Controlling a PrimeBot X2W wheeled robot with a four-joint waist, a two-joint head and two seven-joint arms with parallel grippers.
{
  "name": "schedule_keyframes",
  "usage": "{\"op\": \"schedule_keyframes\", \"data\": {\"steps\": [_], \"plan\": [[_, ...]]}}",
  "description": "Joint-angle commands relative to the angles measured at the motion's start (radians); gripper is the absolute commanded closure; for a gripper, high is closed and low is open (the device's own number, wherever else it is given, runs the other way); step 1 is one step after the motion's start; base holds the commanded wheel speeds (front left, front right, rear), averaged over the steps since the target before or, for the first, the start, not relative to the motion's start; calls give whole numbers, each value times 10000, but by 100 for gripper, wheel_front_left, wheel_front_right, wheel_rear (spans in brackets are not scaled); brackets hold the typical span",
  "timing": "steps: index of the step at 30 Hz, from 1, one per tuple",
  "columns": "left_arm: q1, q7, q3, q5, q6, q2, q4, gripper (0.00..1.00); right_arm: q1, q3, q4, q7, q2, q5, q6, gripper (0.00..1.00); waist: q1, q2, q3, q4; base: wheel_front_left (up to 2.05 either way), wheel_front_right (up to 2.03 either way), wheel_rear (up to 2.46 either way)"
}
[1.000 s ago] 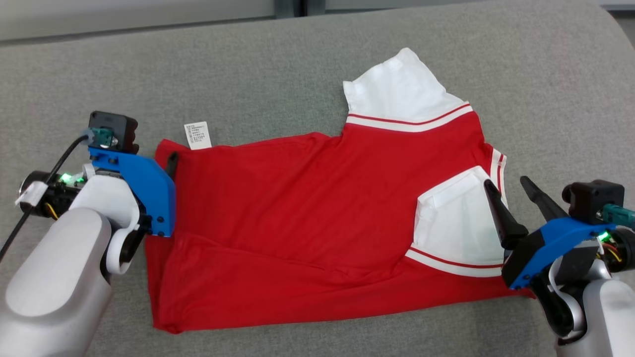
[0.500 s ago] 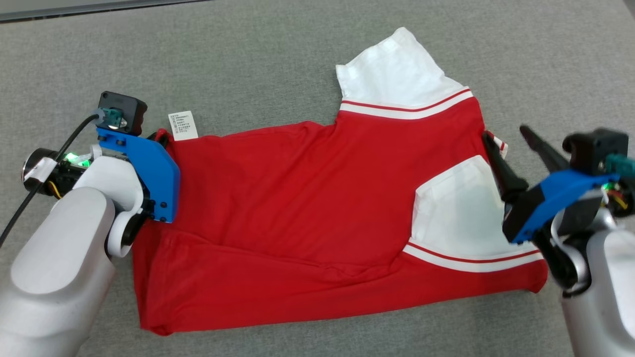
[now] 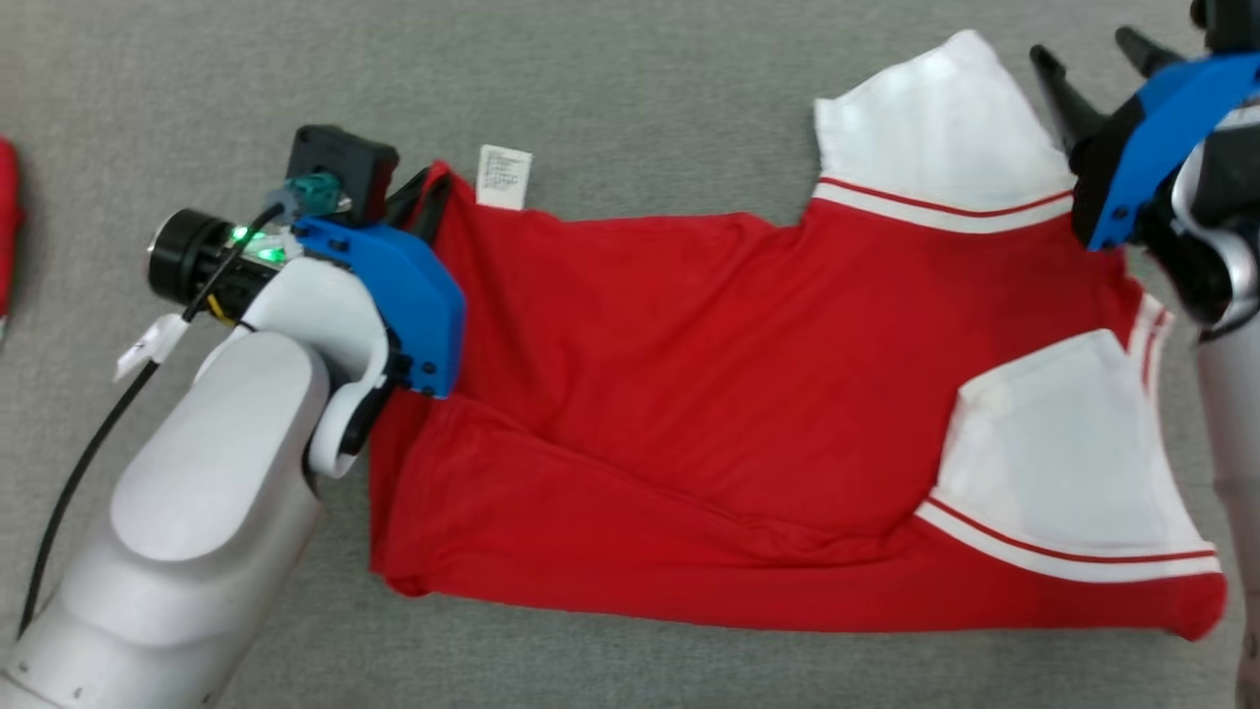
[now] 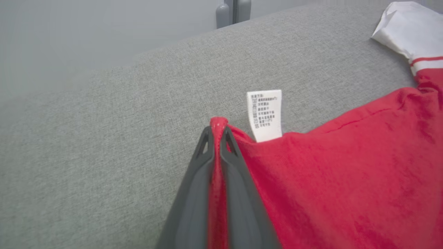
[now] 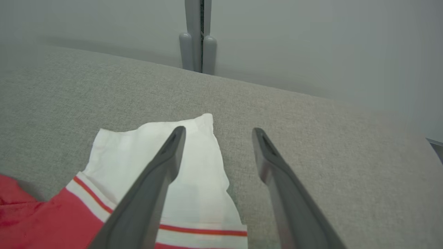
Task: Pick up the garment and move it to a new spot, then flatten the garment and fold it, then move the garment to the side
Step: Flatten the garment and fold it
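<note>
— Start at the left gripper. Its two fingers are pressed together with the red hem corner pinched between them, and a nub of cloth pokes past the tips.

— A good bite, I'd say. If it means to flatten the garment, that corner should be held low to the cushion while the other end is drawn away from it.

— And the right gripper?

— Its fingers are spread wide with nothing between them. One crosses over the far white sleeve and the other is over bare cushion. Whether either touches, I can't tell.

— So where should it take hold?

— My guess is the outer edge of that sleeve, or the shoulder by the striped band, catching both layers. Then it should pull straight away from the left gripper, not upward, or the body will bunch.

— There's a long diagonal fold across the lower half as it is.

— An even pull along the length ought to take that out. The care label sticks out of the hem just beside the pinching fingers, and I'd mind it doesn't get tucked under.

— Where does the whole thing lie?

— Lengthways on the grey cushion, hem toward the left arm and sleeves toward the right. The near sleeve lies over the red.
</note>
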Motion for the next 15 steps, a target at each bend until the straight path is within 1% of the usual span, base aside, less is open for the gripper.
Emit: {"op": "schedule_keyframes", "data": {"steps": [1,5,8,10,13,14,15], "plan": [[-210,-175,-88,89,21,-162,-151,100,-518,-62,467,203,-169,-153,2,0,-1,-2,463,552,0,0,0],[-388,-417,-232,151,46,-534,-329,100,-1332,-435,1794,689,-274,-303,2,0,-1,-2,776,1081,0,0,0],[-486,-560,-388,218,66,-776,-378,100,-1796,-663,2546,806,-286,-562,2,0,-1,-2,1019,1354,0,0,0],[-567,-667,-423,268,82,-888,-378,100,-2074,-755,2969,721,-249,-752,2,0,-1,-2,1155,1457,0,0,0],[-652,-812,-431,278,81,-943,-290,100,-2335,-851,3525,595,-7,-954,3,0,-1,-2,1250,1486,0,0,0],[-690,-864,-433,295,80,-957,-262,100,-2394,-860,3702,536,46,-981,2,14,-1,-2,1270,1483,0,0,0],[-713,-881,-445,315,81,-961,-231,100,-2446,-845,3856,440,96,-1006,3,53,-1,-2,1274,1472,0,0,0]]}}
